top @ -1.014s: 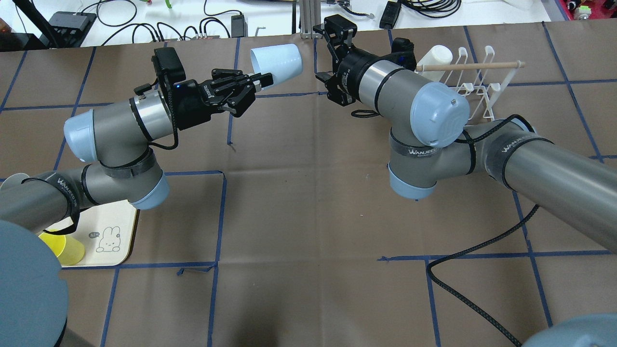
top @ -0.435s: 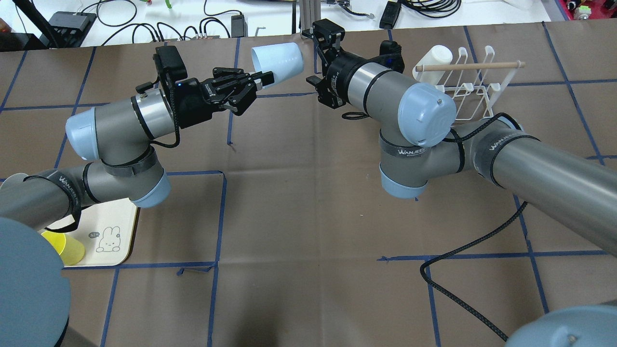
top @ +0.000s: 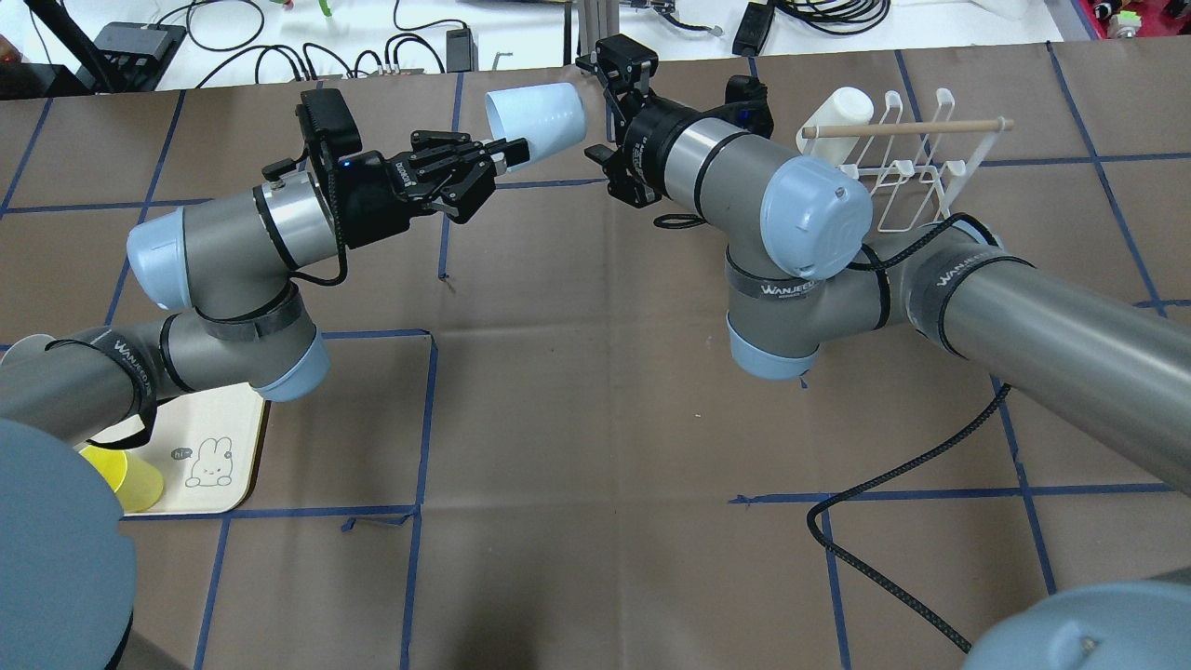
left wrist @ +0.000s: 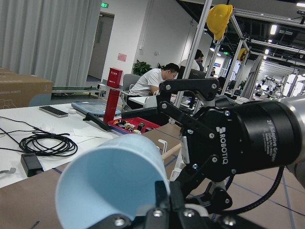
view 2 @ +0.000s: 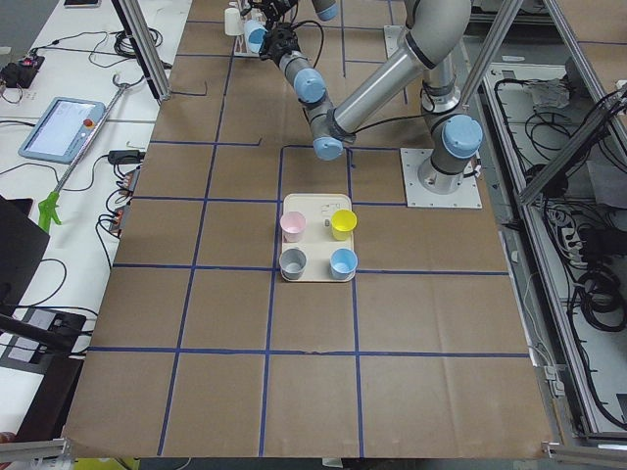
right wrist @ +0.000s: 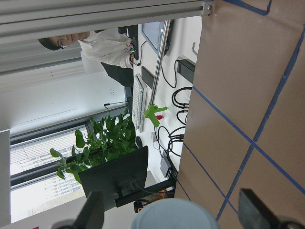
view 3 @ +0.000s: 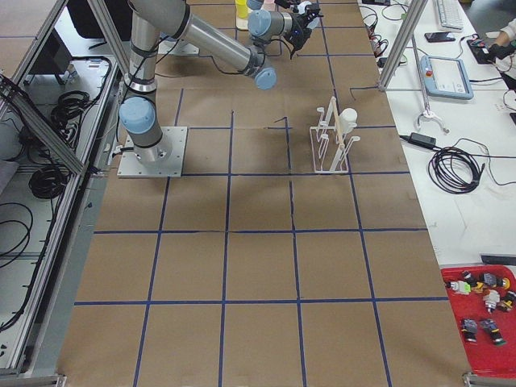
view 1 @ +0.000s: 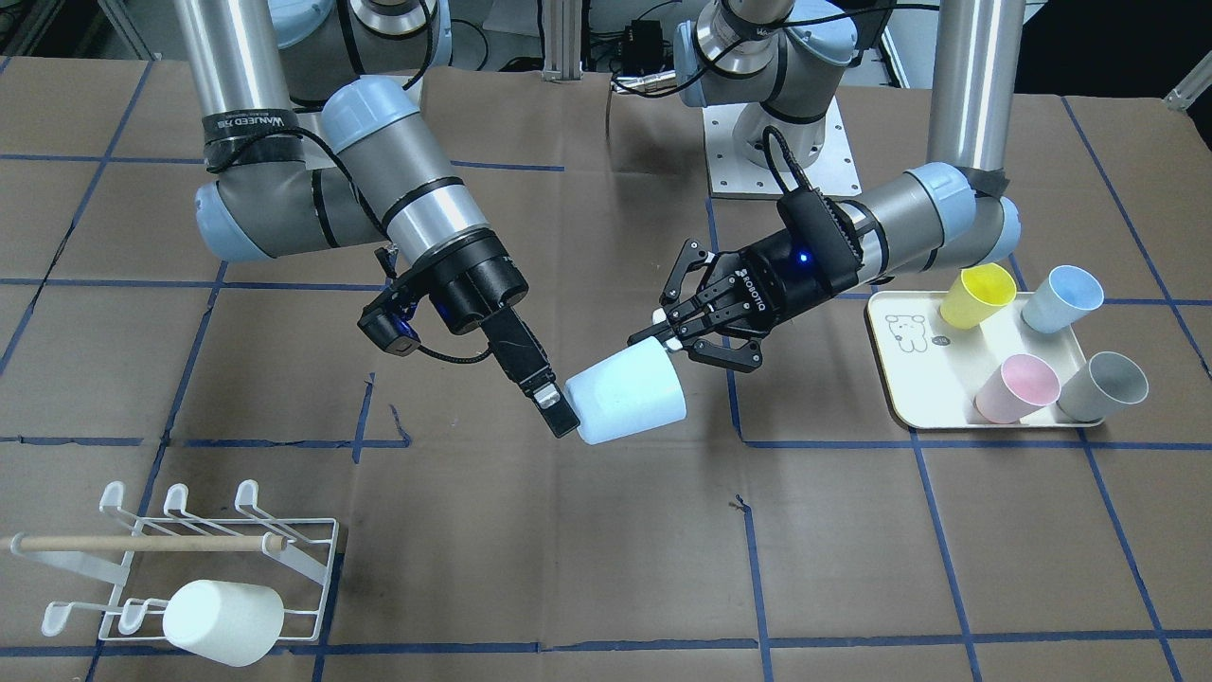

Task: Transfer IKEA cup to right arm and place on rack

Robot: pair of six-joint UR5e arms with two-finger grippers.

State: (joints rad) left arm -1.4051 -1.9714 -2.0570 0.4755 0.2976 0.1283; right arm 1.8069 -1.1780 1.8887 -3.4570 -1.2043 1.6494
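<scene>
Pale-blue cup (view 1: 625, 403) hangs mid-frame, its rim clenched by the left gripper (view 1: 668, 341). Right gripper (top: 598, 110) is spread around its base, apparently not yet gripping. Premature left release would drop the cup; off-centre closure could skew it for the rack (view 1: 142, 543)

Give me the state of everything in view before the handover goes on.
IKEA cup: in the air, on its side, held by its rim.
left end effector: shut on the IKEA cup's rim.
right end effector: open, fingers either side of the cup's base.
white cup: tilted on prongs of the rack.
yellow cup, blue cup, pink cup, grey cup: upright on the tray.
</scene>
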